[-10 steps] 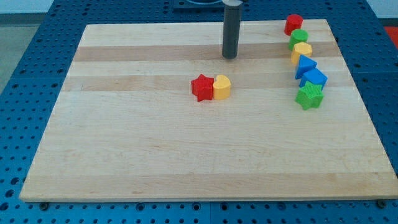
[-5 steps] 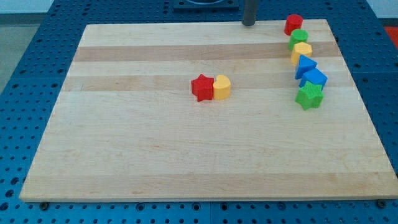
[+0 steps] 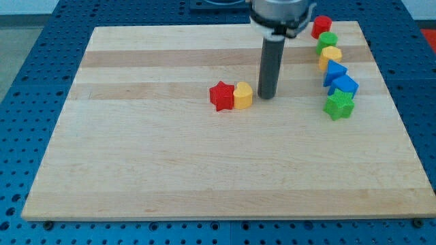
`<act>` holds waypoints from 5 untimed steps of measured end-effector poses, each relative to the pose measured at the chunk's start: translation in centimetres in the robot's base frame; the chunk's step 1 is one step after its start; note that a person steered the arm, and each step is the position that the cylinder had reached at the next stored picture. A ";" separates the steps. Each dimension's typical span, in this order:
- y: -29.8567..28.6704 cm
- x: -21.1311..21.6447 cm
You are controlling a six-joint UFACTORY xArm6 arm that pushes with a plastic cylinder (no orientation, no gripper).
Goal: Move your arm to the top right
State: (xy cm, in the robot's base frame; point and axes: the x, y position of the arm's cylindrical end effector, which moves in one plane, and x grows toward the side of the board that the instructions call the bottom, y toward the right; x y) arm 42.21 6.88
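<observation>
My tip (image 3: 266, 94) rests on the wooden board (image 3: 170, 163) near its middle, just right of the yellow block (image 3: 243, 95), with a small gap between them. A red star block (image 3: 221, 96) touches the yellow block's left side. The rod rises straight up to the arm's grey end at the view's top.
A column of blocks runs down the board's right side: a red block (image 3: 321, 26), a green block (image 3: 327, 41), a yellow block (image 3: 331, 56), a blue triangle block (image 3: 334, 71), a blue block (image 3: 345, 85) and a green star block (image 3: 338, 105).
My tip went from the upper middle of the board to its top edge, then came back down to just right of the yellow block. No block has moved.
</observation>
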 end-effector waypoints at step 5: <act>18.1 5.9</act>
State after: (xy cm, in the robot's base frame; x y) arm 48.10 24.99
